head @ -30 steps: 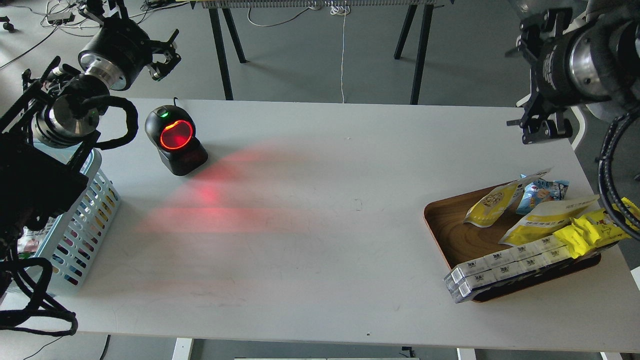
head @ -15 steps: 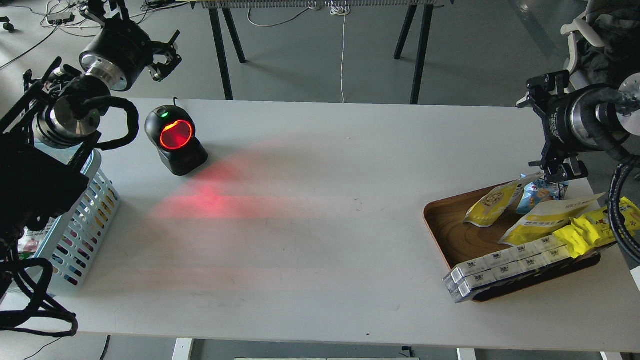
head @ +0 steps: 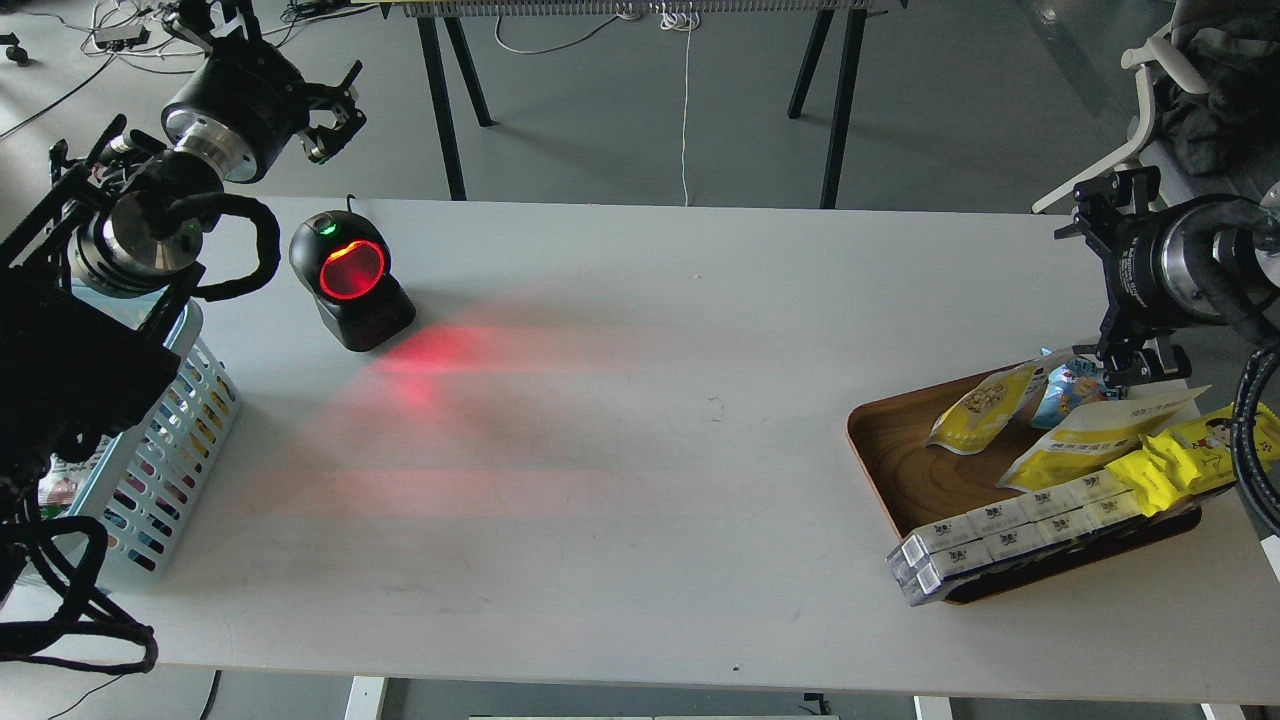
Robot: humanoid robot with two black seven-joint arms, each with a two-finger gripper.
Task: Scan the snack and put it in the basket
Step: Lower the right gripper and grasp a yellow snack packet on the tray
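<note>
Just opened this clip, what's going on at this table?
A two-armed robot is partway into a checkout-style job. Its right gripper hangs just above the far edge of the wooden tray, close to the yellow and white nut pouch, which lies there ungrasped among other snacks. The left gripper hovers behind the lit red scanner, holding nothing. The blue basket waits at the table's left edge.

This looks like a lab made to look like a shop. A scanner [head: 350,280] with a red light sits on a plain white table [head: 640,480]. A tray [head: 905,465] of snacks is at one end and a blue basket [head: 165,440] at the other. Behind the table, loose cables [head: 110,30] lie on a bare grey floor [head: 620,110], near the black legs of another table [head: 835,110].
</note>
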